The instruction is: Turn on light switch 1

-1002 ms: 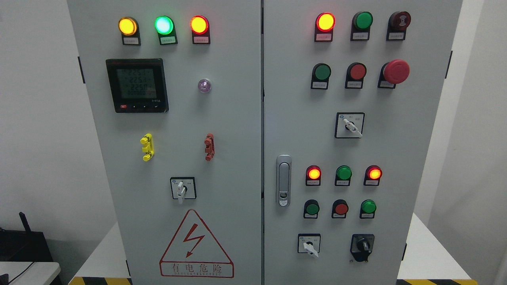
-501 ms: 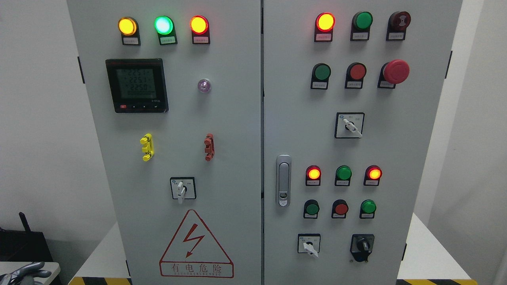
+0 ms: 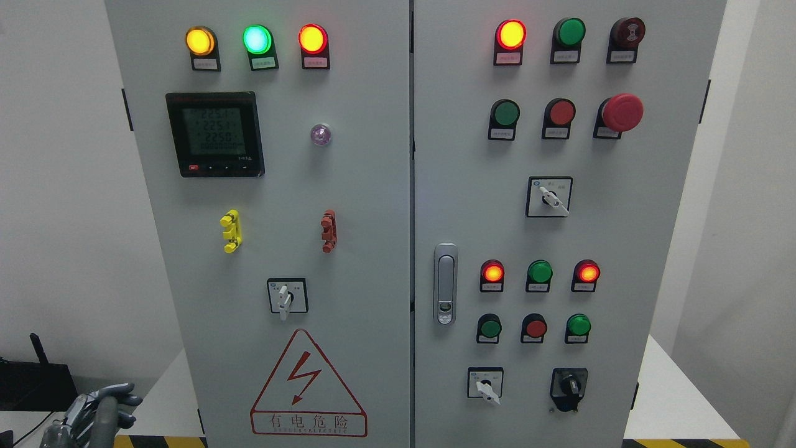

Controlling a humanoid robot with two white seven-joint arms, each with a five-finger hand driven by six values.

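The grey-fingered left hand point(image 3: 99, 410) hangs loosely spread, empty. Up and right of it, well apart, sits the small white-handled rotary selector switch point(image 3: 285, 297) on the grey cabinet door point(image 3: 348, 186). It is probably stiff and detented; pinch the lever's flat sides.

grey two-door cabinet point(image 3: 373, 186) fills the view. on its left door: digital meter point(image 3: 214, 134) upper left, lit; yellow clip point(image 3: 231, 231) and red clip point(image 3: 328, 231) below the meter; red warning triangle point(image 3: 308, 386) at the door's foot. on the right door: red mushroom button point(image 3: 622, 112) upper right, silver door handle point(image 3: 445, 284) by the centre seam.
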